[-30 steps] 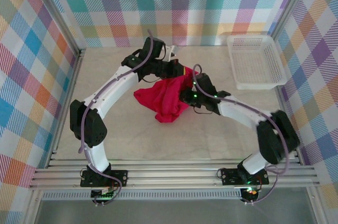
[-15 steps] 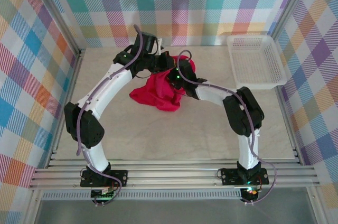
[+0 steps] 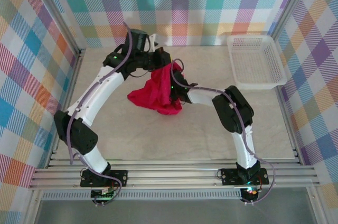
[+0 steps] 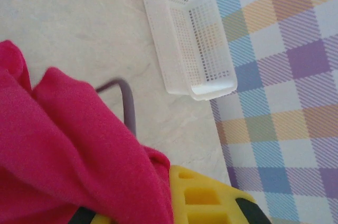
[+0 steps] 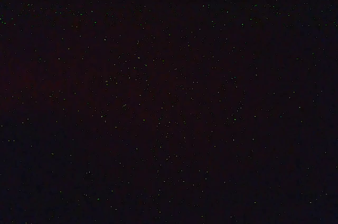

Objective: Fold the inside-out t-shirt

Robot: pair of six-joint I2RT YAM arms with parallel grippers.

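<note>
The inside-out t-shirt [image 3: 155,96] is a bright red bunch hanging over the middle of the table, its lower part resting on the tabletop. My left gripper [image 3: 162,60] is shut on its top edge at the back. In the left wrist view the red fabric [image 4: 63,150] is pinched against a yellow finger [image 4: 203,197]. My right arm [image 3: 208,97] reaches left into the hanging cloth, and its gripper is buried inside the folds, hidden. The right wrist view is black, covered by fabric.
A white mesh basket [image 3: 256,60] stands at the back right corner, also seen as the white basket [image 4: 190,39] from the left wrist. A purple cable [image 4: 127,105] runs beside the cloth. Plaid walls enclose the table [image 3: 132,134].
The right arm has swung left and back, pushing its gripper into the shirt. The left gripper has drawn the shirt's top edge a little back and left, and the cloth hangs narrower.
</note>
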